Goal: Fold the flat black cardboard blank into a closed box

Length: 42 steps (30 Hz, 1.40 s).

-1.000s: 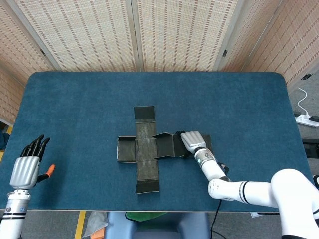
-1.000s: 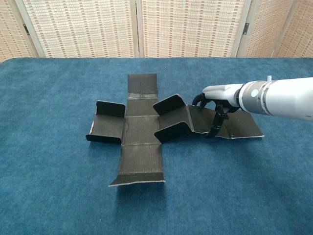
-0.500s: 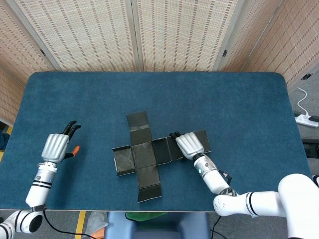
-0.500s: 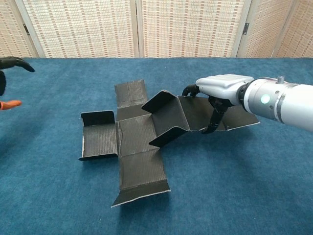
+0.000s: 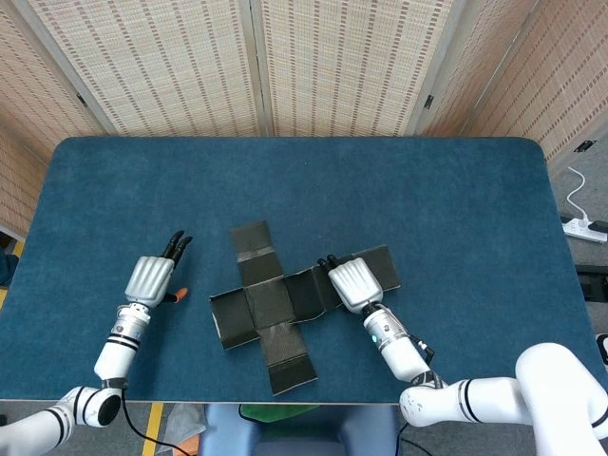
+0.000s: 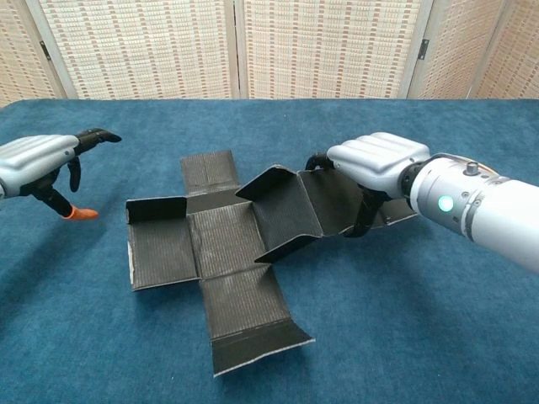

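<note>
Right hand (image 5: 352,283): white shell, dark fingers; palm down over the right-hand panel of the cardboard blank (image 6: 221,248); fingers (image 6: 367,210) curled down onto that panel, thumb side toward the raised flaps. Grasping the panel or only pressing on it: cannot tell from either view.

Left hand (image 6: 38,157): white shell, dark fingers, orange-tipped thumb pointing down; above the table (image 5: 456,199), to the left of the blank and apart from it; fingers spread, nothing held, released.

Cardboard blank: black, corrugated, cross-shaped; near the middle of the table, slightly toward the front edge, lying skewed to the table edges. Centre panel flat. Far arm flat, pointing away toward the screens. Near arm flat, its pale cut edge showing at the front. Left arm with short side flaps standing up along its edges. Right arm partly lifted, two flaps raised beside the right hand.

Table: dark blue cloth surface, rounded corners.

Backdrop: woven folding screens (image 5: 304,62) behind the table; white power strip (image 5: 584,226) on the floor at far right.
</note>
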Available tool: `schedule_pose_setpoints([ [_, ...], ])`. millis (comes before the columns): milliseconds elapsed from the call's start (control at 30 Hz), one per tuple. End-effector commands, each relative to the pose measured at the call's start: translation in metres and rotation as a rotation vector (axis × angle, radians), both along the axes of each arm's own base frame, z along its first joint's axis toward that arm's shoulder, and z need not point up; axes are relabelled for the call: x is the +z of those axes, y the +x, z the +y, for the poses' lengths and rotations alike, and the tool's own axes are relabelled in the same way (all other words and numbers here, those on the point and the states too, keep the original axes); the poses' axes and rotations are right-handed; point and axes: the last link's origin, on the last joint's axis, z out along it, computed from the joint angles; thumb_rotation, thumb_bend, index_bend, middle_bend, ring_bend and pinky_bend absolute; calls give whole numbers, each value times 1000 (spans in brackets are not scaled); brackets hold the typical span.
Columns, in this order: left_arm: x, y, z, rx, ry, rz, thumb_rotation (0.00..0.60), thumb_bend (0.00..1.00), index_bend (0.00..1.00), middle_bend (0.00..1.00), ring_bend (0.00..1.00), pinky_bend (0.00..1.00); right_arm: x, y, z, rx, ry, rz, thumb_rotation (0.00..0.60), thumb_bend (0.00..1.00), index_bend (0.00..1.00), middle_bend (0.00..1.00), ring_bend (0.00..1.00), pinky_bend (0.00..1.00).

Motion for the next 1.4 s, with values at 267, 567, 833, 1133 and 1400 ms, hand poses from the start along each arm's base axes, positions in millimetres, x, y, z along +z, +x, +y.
schedule_pose_setpoints([
  [267, -29, 19, -3, -58, -28, 31, 600, 206, 0, 0, 535, 775, -1, 4, -3, 7, -7, -2, 600, 200, 369, 391, 758, 1000],
  [567, -42, 44, -13, -101, -102, -117, 600, 206, 0, 0, 526, 764, -3, 7, -8, 33, -33, 13, 600, 201, 369, 391, 758, 1000],
  [833, -38, 60, -20, -155, -149, -292, 600, 206, 0, 0, 476, 758, -7, 13, -16, 81, -9, 75, 600, 201, 368, 386, 758, 1000],
  [1133, -33, 74, -19, -211, -230, -319, 600, 206, 0, 0, 461, 759, 5, 40, -32, 293, -5, 244, 600, 202, 369, 379, 759, 1000],
  [1400, -40, 75, -11, -134, -389, -352, 600, 207, 0, 0, 460, 761, 12, 58, -39, 500, -1, 351, 600, 207, 369, 386, 758, 1000],
])
